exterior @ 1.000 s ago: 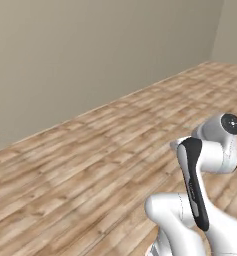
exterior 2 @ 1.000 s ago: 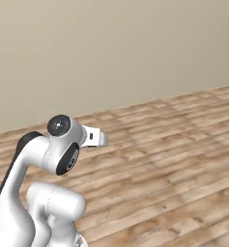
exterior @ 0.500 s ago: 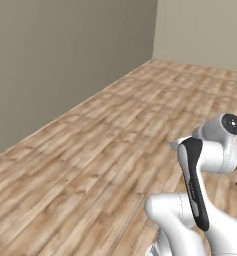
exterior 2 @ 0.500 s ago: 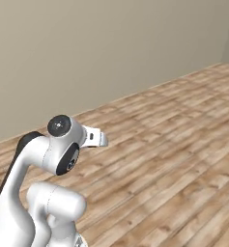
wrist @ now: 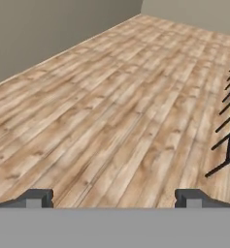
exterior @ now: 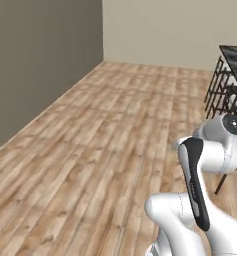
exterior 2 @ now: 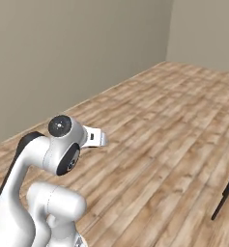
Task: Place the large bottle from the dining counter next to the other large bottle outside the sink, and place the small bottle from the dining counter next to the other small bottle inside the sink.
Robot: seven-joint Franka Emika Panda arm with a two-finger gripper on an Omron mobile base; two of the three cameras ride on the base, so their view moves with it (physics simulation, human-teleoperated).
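Across the left base view the pale plank wood floor [exterior: 105,130] has swung as the base turned; the black-marbled dining counter [exterior: 236,56] with dark wire stools [exterior: 221,85] now enters at right; only a pink bit of one bottle seen yet; the two-finger gripper [wrist: 114,197] is spread wide, empty.

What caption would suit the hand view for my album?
Open gripper held empty above a bare wooden floor, dark stool legs at the right edge.

light: even, soft | shadows: faint | glare: none | focus: slightly blurry, low-resolution render
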